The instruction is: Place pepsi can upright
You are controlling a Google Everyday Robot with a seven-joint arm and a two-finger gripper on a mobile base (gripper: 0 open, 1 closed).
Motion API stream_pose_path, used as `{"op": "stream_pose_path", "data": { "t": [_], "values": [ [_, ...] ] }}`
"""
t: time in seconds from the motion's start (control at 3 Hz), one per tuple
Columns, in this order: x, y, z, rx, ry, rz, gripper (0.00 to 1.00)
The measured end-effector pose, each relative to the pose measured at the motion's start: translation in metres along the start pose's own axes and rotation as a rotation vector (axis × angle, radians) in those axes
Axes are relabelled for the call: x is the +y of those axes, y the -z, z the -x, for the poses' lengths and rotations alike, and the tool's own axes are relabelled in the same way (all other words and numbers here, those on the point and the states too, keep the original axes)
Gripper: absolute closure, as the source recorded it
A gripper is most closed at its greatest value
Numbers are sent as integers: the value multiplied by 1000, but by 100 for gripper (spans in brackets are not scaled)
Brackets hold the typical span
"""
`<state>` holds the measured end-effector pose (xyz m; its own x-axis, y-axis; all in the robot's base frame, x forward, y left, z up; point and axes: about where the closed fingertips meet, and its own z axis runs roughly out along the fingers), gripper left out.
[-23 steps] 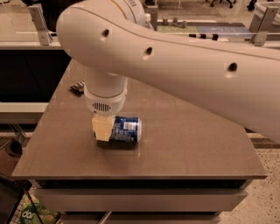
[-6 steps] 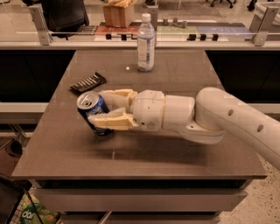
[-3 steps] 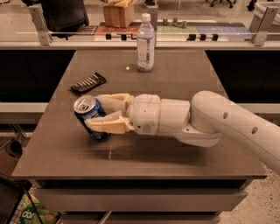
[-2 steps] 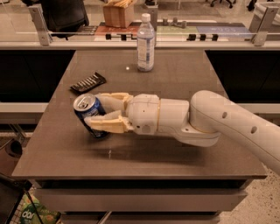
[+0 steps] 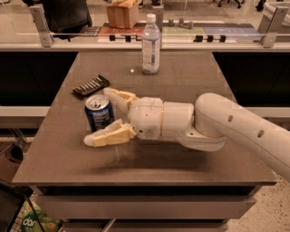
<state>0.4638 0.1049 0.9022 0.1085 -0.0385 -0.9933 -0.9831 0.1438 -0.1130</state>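
The pepsi can [image 5: 99, 113] is blue with a silver top and pull tab. It stands upright on the brown table [image 5: 181, 81], left of centre. My gripper [image 5: 96, 116] reaches in from the right, lying level just above the table, and it is open. The can stands between its two cream fingers: one finger [image 5: 118, 96] behind the can, the other [image 5: 108, 136] in front of it. Both fingers look slightly apart from the can's sides.
A clear plastic water bottle [image 5: 151, 44] stands at the table's back middle. A dark flat snack packet [image 5: 90, 85] lies just behind and left of the can. A railing and a cardboard box [image 5: 123, 13] are beyond the far edge. My white arm [image 5: 226, 131] crosses the right half.
The can, tilted and clasped in the gripper a second ago, now stands upright on the table. The fingers have spread apart from it, the front finger moving toward the near edge.
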Motion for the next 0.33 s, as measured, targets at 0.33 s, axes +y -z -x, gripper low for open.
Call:
{"op": "stream_pose_path", "data": {
  "t": [0.33],
  "values": [
    [0, 0, 0, 0, 0, 0, 0]
  ]
}}
